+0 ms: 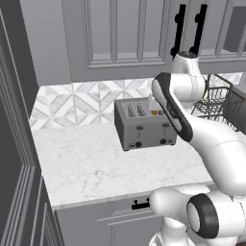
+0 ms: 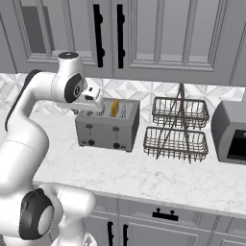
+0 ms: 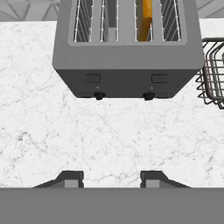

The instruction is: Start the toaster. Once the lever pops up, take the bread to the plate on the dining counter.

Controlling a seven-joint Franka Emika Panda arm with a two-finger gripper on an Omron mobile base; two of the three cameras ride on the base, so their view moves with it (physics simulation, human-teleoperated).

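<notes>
Arm bent forward, tool (image 3: 111,178) downward — fingers apart, empty

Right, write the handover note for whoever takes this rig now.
Pincer: empty, jaws partly apart, above the worktop in front of the toaster.
Bread: upright in a right-hand slot, sticking out on top.
Levers: both look up in the base views, so toasting seems not started.
Left: press the lever, wait for the pop, carry the bread to the plate.

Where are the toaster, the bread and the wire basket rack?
toaster (image 2: 106,130): right base view, on its grey front face.
bread (image 3: 145,17): hand view, on the orange slice standing in a slot.
wire basket rack (image 2: 176,143): right base view, on the lower basket's front rim.
</notes>
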